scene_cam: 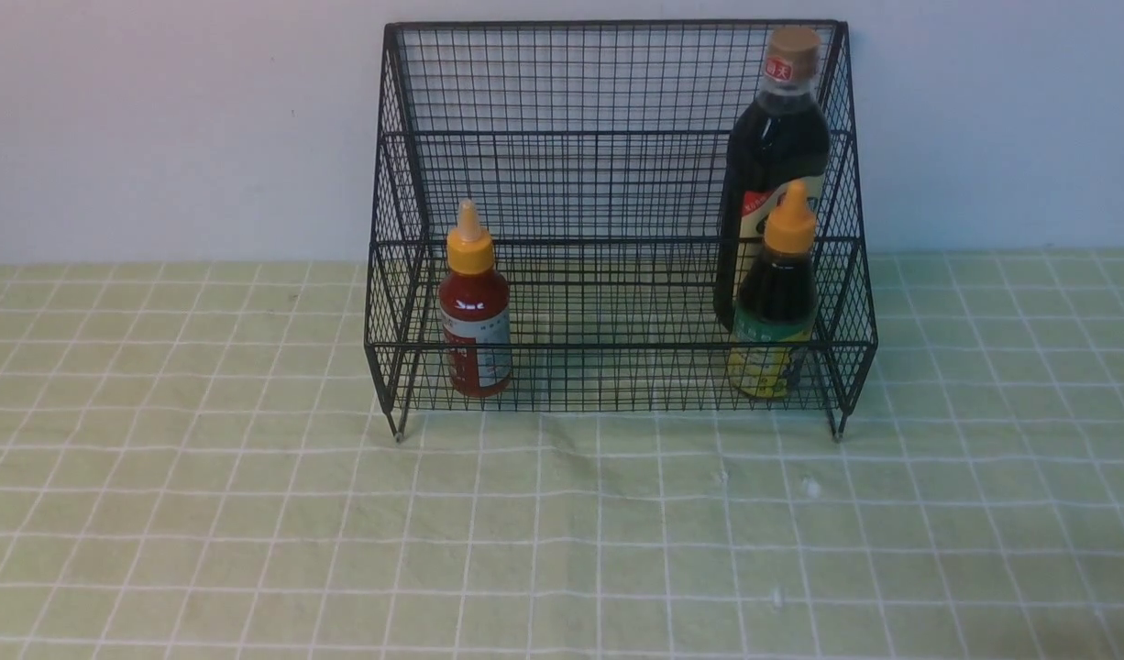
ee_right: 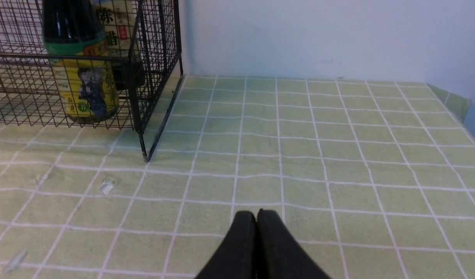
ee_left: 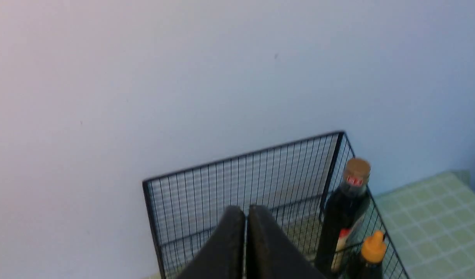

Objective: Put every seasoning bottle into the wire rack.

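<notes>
The black wire rack (scene_cam: 617, 137) stands against the wall with three seasoning bottles upright inside it. The red-brown bottle (scene_cam: 475, 312) with a yellow nozzle is at its front left. The tall dark bottle (scene_cam: 773, 156) with a tan cap is at the right, and the small dark bottle (scene_cam: 777, 293) with an orange cap stands in front of it. Neither arm shows in the front view. My left gripper (ee_left: 246, 211) is shut on nothing, raised above the rack (ee_left: 237, 182). My right gripper (ee_right: 256, 215) is shut on nothing, low over the cloth, to the right of the rack (ee_right: 144, 97).
A green checked cloth (scene_cam: 562, 532) covers the table in front of the rack. Small white specks (ee_right: 106, 186) lie on it near the rack's right foot. A pale wall (scene_cam: 159, 119) rises right behind the rack. The cloth's right edge (ee_right: 454, 104) shows in the right wrist view.
</notes>
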